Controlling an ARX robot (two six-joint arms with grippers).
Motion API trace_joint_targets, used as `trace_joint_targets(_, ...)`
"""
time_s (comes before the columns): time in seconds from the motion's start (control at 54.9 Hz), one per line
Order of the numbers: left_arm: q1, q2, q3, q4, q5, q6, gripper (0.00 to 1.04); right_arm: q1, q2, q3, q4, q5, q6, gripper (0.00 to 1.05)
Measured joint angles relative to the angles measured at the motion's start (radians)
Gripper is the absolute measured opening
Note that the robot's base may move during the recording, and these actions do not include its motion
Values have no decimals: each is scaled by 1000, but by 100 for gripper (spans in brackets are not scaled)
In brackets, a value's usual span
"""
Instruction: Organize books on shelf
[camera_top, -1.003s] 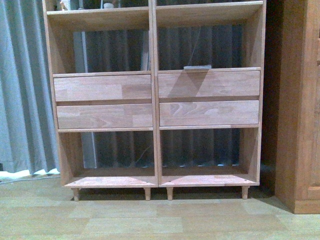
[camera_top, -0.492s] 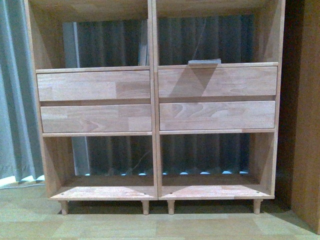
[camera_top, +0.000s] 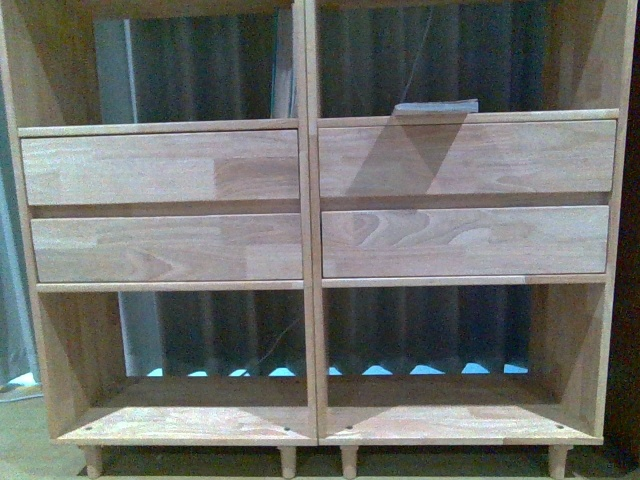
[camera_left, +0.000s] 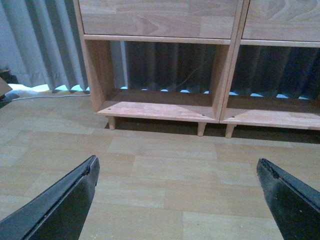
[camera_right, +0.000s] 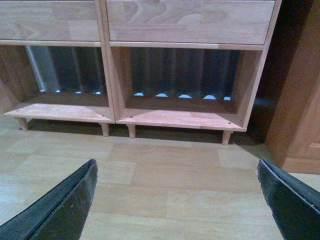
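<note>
- Pale wood-plank floor; a grey pleated curtain hangs behind the backless shelf, with light showing under its hem.
- The shelf fills the front view; its top is cut off.
- Four drawers, two per column, sit flush. The bottom bays hold nothing.
- One book lies flat on the ledge above the right-column drawers. Only its thin edge shows; the cover is unreadable.
- A darker cabinet stands just right of the shelf, mostly out of frame.
- Left hand: fingers wide apart, empty, over the floor.
- Right hand: the same.
</note>
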Motion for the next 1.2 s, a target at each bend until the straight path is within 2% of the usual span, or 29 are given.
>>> trace_joint_targets(1.203,0,0,0,0,0,0,97,0,0,0,0,0,0,98)
